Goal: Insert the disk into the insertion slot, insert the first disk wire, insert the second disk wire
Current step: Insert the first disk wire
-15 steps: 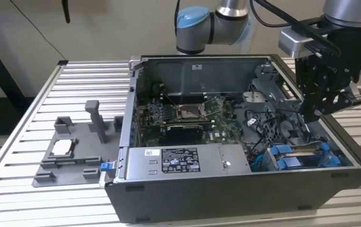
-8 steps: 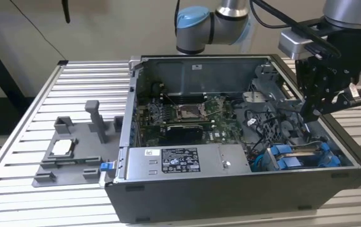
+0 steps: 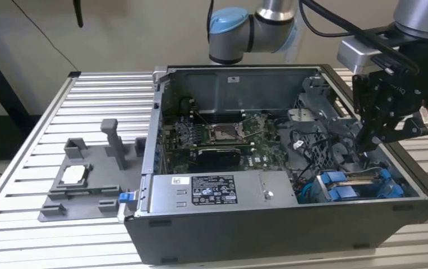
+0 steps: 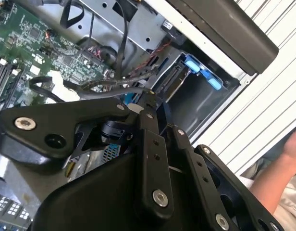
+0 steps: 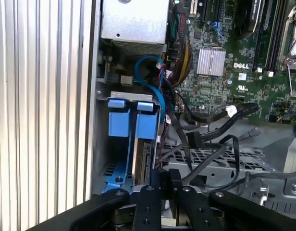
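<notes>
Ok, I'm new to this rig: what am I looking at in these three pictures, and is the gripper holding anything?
One robot arm with a gripper at its end. The exterior view comes from a camera off the arm: an open black computer case sits on a slatted metal table, with a grey fixture tray beside it on that view's left. Both wrist views come from cameras riding on the arm, looking past the gripper into the case. The gripper hangs inside the case among loose black cables, close to the insertion slot, the cage with blue rails. It most likely holds something; what, I cannot tell.
</notes>
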You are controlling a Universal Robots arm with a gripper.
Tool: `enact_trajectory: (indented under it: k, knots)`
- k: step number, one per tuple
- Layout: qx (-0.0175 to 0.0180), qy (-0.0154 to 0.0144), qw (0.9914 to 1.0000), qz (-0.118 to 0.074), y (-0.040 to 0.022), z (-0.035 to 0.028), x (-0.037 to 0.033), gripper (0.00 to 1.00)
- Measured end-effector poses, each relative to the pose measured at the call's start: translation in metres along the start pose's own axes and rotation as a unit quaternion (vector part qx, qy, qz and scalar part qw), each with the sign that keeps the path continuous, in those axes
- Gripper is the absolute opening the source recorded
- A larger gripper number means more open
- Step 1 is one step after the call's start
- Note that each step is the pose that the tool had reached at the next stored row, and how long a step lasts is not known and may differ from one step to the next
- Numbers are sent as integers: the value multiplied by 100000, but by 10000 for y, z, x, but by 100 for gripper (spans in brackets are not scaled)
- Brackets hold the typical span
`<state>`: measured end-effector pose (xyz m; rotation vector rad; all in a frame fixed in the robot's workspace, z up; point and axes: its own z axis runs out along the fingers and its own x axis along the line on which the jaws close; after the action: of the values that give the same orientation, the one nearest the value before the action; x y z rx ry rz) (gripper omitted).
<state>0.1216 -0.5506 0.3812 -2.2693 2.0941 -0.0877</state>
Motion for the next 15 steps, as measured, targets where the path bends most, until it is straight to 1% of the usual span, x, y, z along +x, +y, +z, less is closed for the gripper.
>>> enact_trajectory:
  k: [4, 7, 10, 13, 14, 15]
  knots:
    - [-696, -75, 99998, 1, -46, 33, 77, 19]
    - [-1197, -164, 99993, 6, -97, 63, 124, 19]
    - [-1646, -279, 99986, 9, -156, 95, 151, 19]
    - [-2335, -377, 99972, 12, -196, 121, 168, 19]
    - [-2459, -390, 99969, 12, -206, 129, 173, 19]
    - [-2471, -399, 99969, 31, -214, 133, 174, 19]
